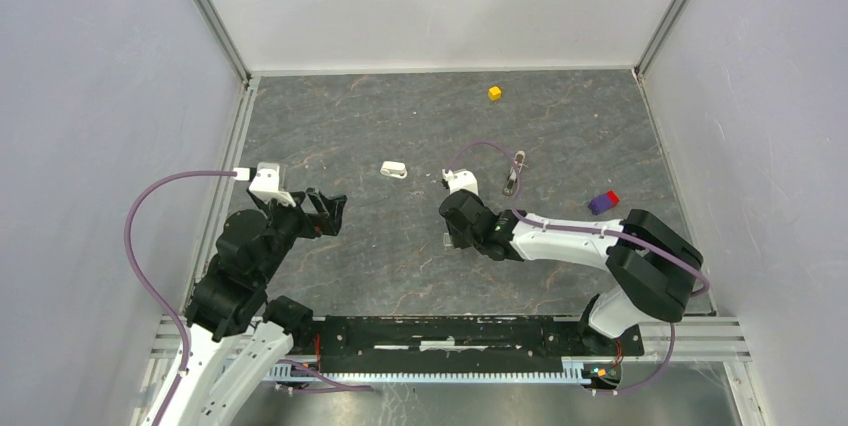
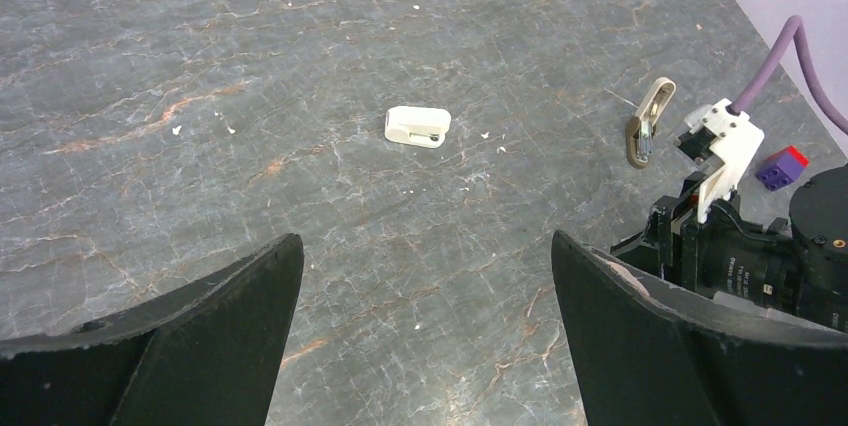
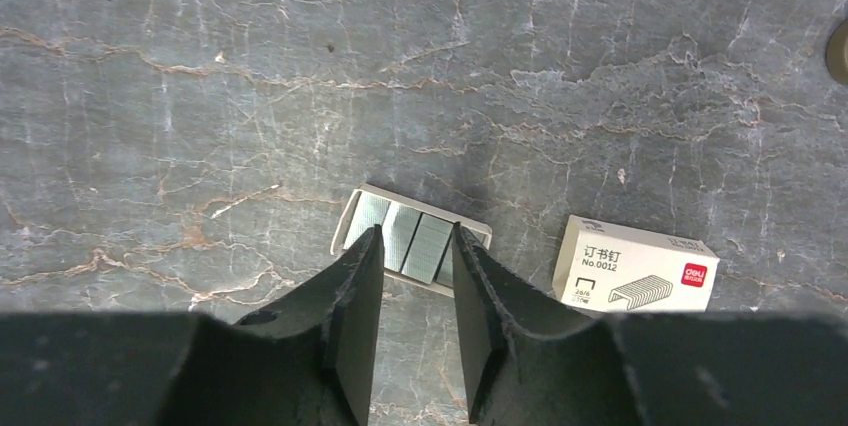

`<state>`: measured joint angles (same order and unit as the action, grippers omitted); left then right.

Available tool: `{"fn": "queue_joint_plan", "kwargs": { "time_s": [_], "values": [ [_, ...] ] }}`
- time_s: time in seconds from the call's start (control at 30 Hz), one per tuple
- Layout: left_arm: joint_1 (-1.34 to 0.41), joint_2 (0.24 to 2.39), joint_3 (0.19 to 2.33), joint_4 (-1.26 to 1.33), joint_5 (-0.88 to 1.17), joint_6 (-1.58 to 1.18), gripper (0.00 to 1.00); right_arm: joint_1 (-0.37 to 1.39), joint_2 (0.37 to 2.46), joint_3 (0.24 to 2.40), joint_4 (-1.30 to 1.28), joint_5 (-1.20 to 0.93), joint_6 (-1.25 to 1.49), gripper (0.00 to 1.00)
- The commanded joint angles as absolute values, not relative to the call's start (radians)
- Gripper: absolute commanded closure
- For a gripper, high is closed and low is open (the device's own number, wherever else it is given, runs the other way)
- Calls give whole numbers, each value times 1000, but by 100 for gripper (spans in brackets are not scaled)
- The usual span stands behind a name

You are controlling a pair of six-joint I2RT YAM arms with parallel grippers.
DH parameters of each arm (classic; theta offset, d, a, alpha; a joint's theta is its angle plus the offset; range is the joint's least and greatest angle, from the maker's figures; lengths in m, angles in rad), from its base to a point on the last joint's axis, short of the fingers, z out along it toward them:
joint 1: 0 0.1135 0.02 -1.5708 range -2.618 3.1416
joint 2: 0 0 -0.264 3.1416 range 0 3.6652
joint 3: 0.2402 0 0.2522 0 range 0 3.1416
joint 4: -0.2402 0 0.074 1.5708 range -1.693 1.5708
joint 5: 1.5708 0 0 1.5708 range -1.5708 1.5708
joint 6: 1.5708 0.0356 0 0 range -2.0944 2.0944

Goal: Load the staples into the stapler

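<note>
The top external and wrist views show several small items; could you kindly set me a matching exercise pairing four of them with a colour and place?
Things:
1. staples
2. staple box
3. cube
4. toy brick

Descriptions:
A. yellow, alone at the far end
B. purple and red, far out on the right side
C. silvery, between the jaws of the right gripper
D. white with a printed label, lying apart, just right of the silvery strips

Pairs: 1-C, 2-D, 3-A, 4-B

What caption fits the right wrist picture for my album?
Right gripper, jaws astride the staples, white staple box beside them.
</note>
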<state>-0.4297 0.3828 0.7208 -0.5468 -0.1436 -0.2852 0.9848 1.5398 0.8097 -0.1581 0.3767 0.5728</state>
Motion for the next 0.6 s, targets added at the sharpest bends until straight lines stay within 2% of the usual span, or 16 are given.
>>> {"fn": "queue_joint_plan", "kwargs": {
  "time_s": [0.0, 0.57],
  "values": [
    [-433, 374, 732, -526, -126, -233, 0, 989, 1549, 836, -163, 422, 594, 64],
    [-433, 377, 732, -529, -127, -233, 0, 989, 1584, 829, -164, 428, 599, 66]
  ]
}}
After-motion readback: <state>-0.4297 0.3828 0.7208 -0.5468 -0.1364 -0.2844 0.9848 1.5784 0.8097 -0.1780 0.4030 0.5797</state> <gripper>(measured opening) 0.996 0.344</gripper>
